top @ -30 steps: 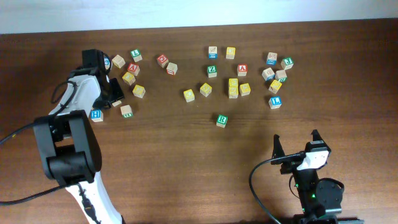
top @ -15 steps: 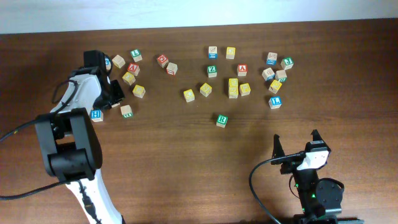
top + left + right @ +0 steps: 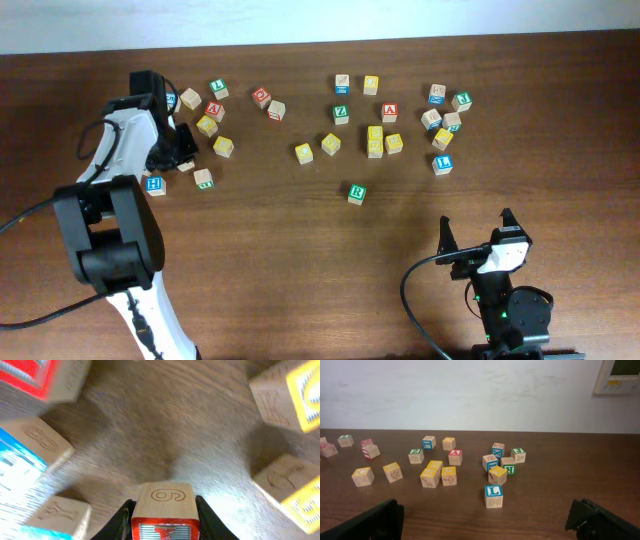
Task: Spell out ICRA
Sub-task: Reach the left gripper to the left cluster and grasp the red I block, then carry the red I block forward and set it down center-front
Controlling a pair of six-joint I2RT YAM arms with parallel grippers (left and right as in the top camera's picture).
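Your left gripper (image 3: 162,519) is clamped on a red-faced block (image 3: 162,502) in the left cluster. Its side shows a 6, but the letter is unreadable, so confirm it is 1 you need. A red A (image 3: 213,109) lies near it. The green R (image 3: 356,193) lies alone mid-table, probably staged for the word. Your right gripper (image 3: 477,232) rests with its jaws wide, well apart from every block, out of your way.

Bright, even light; left wrist view smeared (edges worst), soft shadows beside blocks (image 3: 287,485).
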